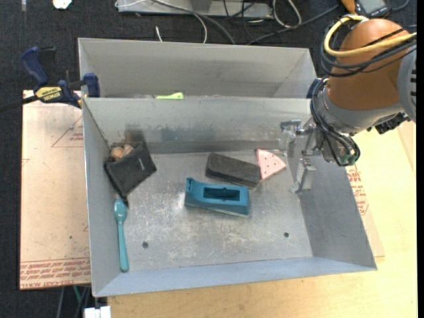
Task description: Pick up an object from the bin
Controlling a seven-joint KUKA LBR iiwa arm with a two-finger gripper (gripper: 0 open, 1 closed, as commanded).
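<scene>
My gripper hangs at the right side of the bin, close to the right wall, open with nothing between its fingers. Just to its left, and apart from it, a pink wedge-shaped piece lies on the bin floor. A dark grey oblong block lies against the wedge's left side. In front of that block sits a teal blue flat holder with a dark slot.
At the left a black square pouch lies tilted with a small brown thing behind it. A turquoise plastic spoon runs along the left wall. A yellow-green scrap sits on the back ledge. The arm's orange cover hangs over the right rim.
</scene>
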